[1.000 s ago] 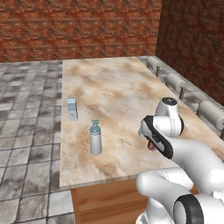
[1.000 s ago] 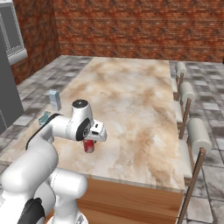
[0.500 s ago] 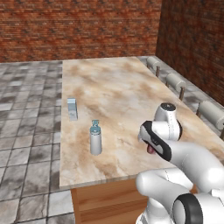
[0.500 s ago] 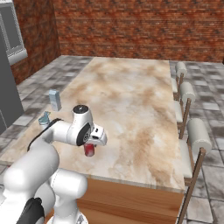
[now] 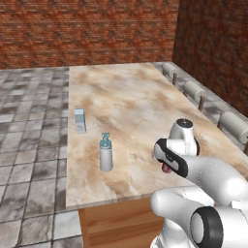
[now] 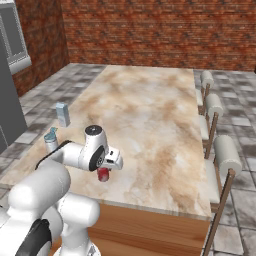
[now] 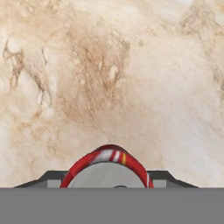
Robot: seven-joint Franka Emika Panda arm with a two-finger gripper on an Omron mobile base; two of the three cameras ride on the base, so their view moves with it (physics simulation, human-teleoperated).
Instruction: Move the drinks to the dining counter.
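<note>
Over the last second the arm has carried the can (image 6: 103, 174) lower, toward the near part of the dining counter (image 6: 150, 110). The gripper (image 6: 105, 169) is clamped on the can from above, upright so it can stand when released. The grey bottle (image 5: 106, 153) already stands near the left edge.
</note>
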